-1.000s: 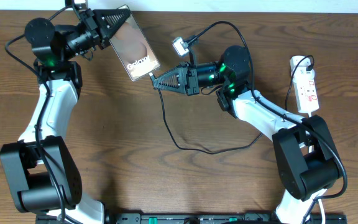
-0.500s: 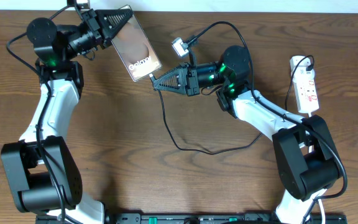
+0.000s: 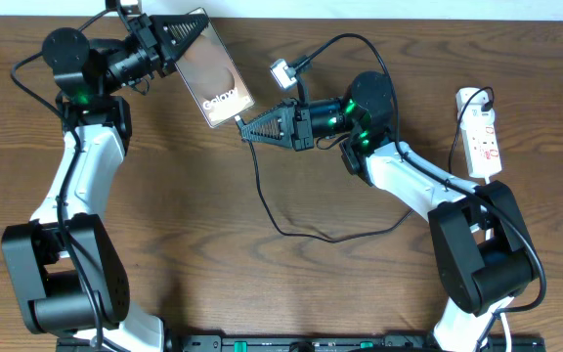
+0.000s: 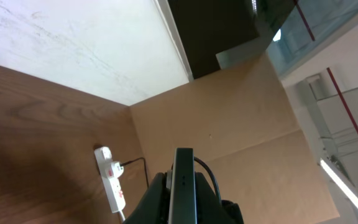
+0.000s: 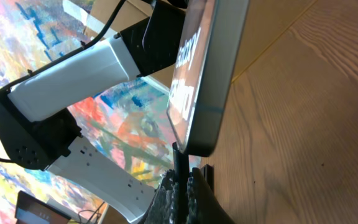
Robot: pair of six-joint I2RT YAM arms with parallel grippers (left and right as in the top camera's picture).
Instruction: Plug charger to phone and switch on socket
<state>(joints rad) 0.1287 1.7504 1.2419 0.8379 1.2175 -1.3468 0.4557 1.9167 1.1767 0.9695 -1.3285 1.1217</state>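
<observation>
Overhead: the left gripper is clenched on the phone, holding it tilted near the far edge of the table, left of the middle. The right gripper is clamped on the tip end of the charger, right at the phone's lower corner. The cable drops toward the table's middle, loops and runs off to the right. The socket lies by the right edge, well apart from both grippers.

Left wrist: the phone shows edge-on between the 2 fingers. The socket is beyond it on the wood.

Right wrist: the charger tip stands up from the pinched fingers, touching or just below the phone's bottom end. Whether it is seated in the port cannot be told.

The step in hand looks like step 1 of 2, plugging the tip into the phone. The next move calls for a straight push along the port's line while the left arm braces the phone. Then 1 arm must reach the socket's switch.
</observation>
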